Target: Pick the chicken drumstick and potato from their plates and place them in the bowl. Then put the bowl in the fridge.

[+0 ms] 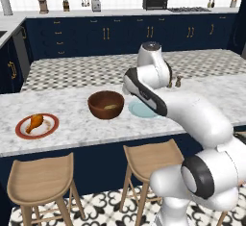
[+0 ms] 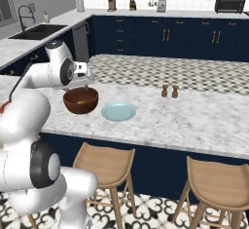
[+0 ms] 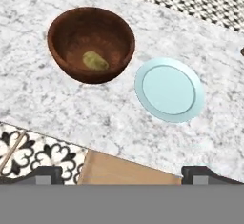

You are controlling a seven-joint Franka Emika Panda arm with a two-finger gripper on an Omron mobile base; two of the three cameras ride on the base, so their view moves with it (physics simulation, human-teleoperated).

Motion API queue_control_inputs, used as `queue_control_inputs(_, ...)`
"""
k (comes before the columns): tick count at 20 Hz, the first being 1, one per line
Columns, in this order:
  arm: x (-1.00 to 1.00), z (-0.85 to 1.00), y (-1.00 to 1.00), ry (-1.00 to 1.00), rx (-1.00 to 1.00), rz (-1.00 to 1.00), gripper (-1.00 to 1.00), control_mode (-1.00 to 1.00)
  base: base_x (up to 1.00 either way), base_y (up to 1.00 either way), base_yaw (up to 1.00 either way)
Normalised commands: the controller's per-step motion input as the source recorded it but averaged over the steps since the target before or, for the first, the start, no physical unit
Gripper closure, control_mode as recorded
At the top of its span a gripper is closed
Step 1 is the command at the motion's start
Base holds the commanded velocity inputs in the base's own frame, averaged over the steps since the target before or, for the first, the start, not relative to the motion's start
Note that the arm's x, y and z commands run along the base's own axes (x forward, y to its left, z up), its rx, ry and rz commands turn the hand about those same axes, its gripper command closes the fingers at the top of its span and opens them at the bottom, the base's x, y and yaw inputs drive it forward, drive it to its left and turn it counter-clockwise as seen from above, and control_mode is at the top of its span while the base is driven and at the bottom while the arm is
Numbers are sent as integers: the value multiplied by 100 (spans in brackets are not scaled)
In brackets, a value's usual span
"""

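Marble counter [image 1: 72,119]: potato [image 3: 95,60] in bowl [image 3: 90,43], gripper [image 3: 121,173] wide open w/ nothing held; next, grab drumstick [image 1: 35,122] on far-left plate [image 1: 37,126].

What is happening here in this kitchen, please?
A white robot arm is working at a marble counter. The potato already lies inside the brown bowl, and the light blue plate beside the bowl is bare. The chicken drumstick is on its red-rimmed plate, further along the counter. The end effector hangs above the bowl and blue plate, open and holding nothing. The drumstick probably comes next.
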Motion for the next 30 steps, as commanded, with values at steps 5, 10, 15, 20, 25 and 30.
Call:
queue_control_inputs(5,-91,26,-66,3,7,-43,-100,-100,0,0,0)
queue_control_inputs(10,-75,24,-63,15,21,-21,-100,-100,0,0,0)
queue_control_inputs(15,-74,6,-14,16,8,-4,-100,-100,0,0,0)
queue_control_inputs(20,-17,-13,-3,1,0,2,-100,-100,0,0,0)
queue_control_inputs(25,0,0,2,0,0,0,-100,-100,0,0,0)
queue_control_inputs(30,0,0,9,0,0,0,-100,100,0,72,0)
